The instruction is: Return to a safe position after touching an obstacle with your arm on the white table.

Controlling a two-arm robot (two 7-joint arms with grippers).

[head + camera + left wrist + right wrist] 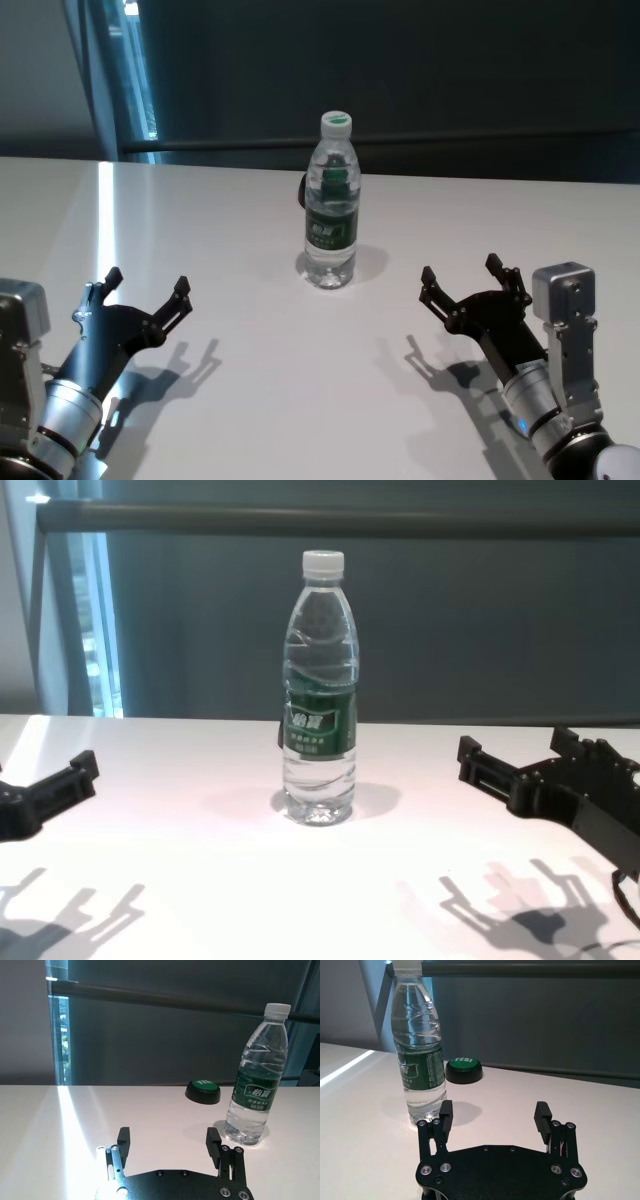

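The left gripper (147,286) hovers above the white table (250,400) at the near left, forearm angled forward and inward, its two fingers spread wide with nothing between them. The right gripper (465,277) mirrors this pose at the near right, fingers likewise parted and holding nothing. Both grippers stand well apart from the obstacle, neither touching it; each casts a shadow on the tabletop beneath.

The obstacle (331,205) is a tall clear plastic water bottle standing upright near the centre of the table, farther from the robot than both grippers and between their lines of reach. It carries a white screw cap, a dark green label band around its middle, and clear water inside.

A round black button with a green top (202,1090) sits on the table just behind the bottle.

The tabletop is smooth, plain white, with a bright strip of light across its left portion. Behind it stands a dark wall with a horizontal rail (350,518).
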